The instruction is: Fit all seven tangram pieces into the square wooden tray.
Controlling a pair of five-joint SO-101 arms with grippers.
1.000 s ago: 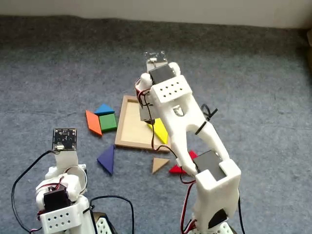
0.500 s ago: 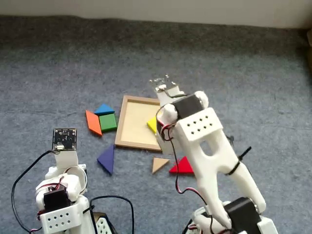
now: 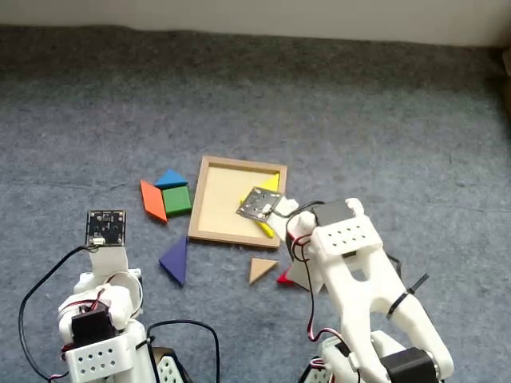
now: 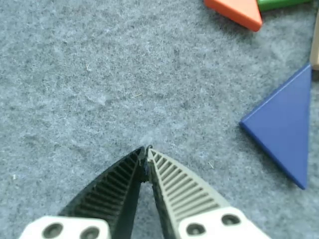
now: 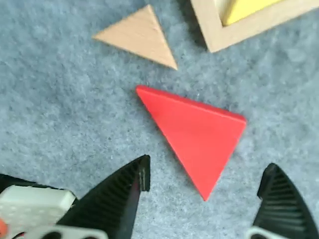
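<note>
Under right pincer [image 5: 208, 163], spread: red triangle [image 5: 194, 132], arm-hidden from above; left pincer [image 4: 147, 152] clenched.

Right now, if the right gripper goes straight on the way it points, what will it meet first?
Probably the red triangle, which lies flat on the carpet straight ahead, between the open fingers of the right gripper. How far off it is, I cannot tell.
</note>
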